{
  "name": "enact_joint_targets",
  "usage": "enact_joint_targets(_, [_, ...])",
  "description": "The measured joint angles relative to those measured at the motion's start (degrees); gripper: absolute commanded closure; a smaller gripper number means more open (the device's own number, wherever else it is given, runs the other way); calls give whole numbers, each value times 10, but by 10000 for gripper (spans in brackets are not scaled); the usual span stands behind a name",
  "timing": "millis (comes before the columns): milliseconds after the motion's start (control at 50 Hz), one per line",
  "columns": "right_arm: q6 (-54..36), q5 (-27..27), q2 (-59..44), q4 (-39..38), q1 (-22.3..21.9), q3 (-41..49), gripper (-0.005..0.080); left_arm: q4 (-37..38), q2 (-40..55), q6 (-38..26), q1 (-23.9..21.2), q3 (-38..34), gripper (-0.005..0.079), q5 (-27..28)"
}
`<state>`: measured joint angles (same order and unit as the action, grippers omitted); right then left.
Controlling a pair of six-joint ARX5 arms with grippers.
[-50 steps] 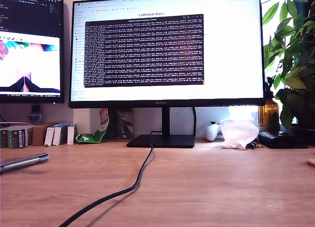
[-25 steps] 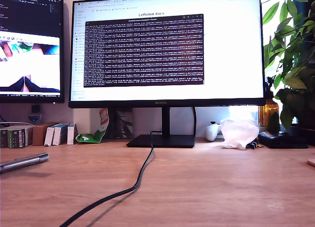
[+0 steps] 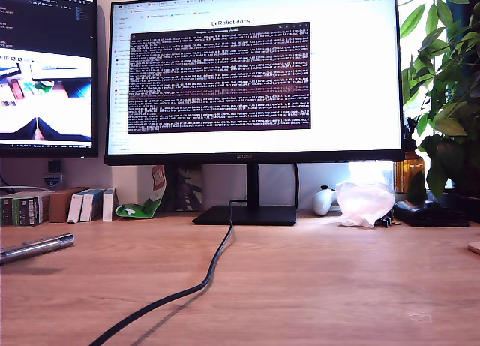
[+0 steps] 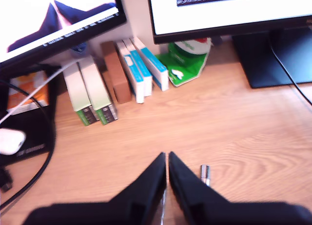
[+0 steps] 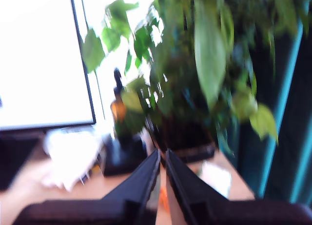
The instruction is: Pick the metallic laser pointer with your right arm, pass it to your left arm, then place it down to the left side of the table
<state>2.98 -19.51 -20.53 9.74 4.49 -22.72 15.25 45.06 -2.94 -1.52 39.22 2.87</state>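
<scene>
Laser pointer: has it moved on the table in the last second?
No. The laser pointer lies at the exterior view's left edge, the same gap from the small boxes behind it.

Metallic laser pointer (image 3: 36, 248) (silver, ringed) lies flat on the table (image 3: 315, 278); exterior view's left.

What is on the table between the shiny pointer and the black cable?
Nothing: in the exterior view only bare wooden table lies between the metallic laser pointer and the black cable.
</scene>
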Motion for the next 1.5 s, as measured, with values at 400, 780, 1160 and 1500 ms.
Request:
enact_joint_targets(400, [17, -63, 137, -68, 13, 82, 763, -142, -109, 31, -85, -134, 764, -83])
enact_joint_targets(780, [-30, 5, 201, -42, 57, 152, 763, -148, -251, 12, -120, -258, 764, -125])
enact_joint_targets(1160, [-60, 9, 201, -71, 98, 217, 763, -71, -456, 13, -127, -348, 764, -181])
enact_joint_targets(1500, [-61, 69, 201, -47, 98, 224, 763, -50, -452, 46, -134, -388, 764, -210])
